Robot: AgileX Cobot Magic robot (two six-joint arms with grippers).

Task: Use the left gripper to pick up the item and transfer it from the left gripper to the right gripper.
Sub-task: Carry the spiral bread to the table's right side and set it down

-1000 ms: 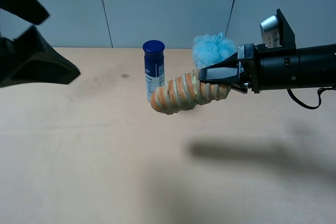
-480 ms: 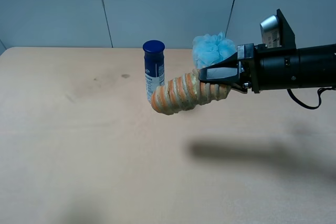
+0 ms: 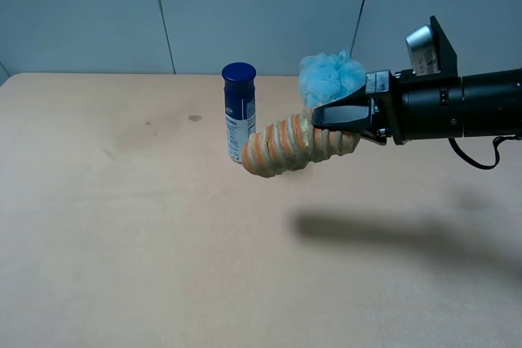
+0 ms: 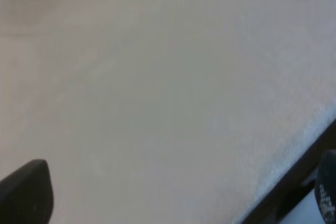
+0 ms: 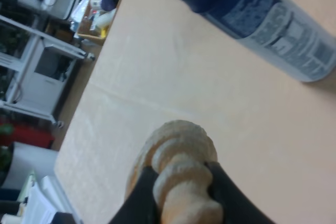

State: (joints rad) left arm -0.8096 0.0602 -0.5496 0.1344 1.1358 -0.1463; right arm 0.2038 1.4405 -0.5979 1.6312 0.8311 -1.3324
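The item (image 3: 285,146), an orange and pale striped ribbed roll, hangs level above the table with my right gripper (image 3: 341,125) shut on its right end. The right wrist view shows the item (image 5: 181,174) squeezed between the two black fingers (image 5: 143,200). My left gripper (image 4: 176,195) is out of the exterior high view. In its own wrist view only two dark fingertips (image 4: 23,192) show, far apart, over bare table with nothing between them.
A blue-capped white bottle (image 3: 238,112) stands just behind the item's free end, also seen lying across the right wrist view as the bottle (image 5: 262,9). A light-blue pouf (image 3: 330,77) sits behind my right gripper. The table edge (image 4: 294,182) shows beside the left gripper.
The left arm has withdrawn out of the left side of the exterior high view. The right gripper and the item have shifted very slightly to the right.
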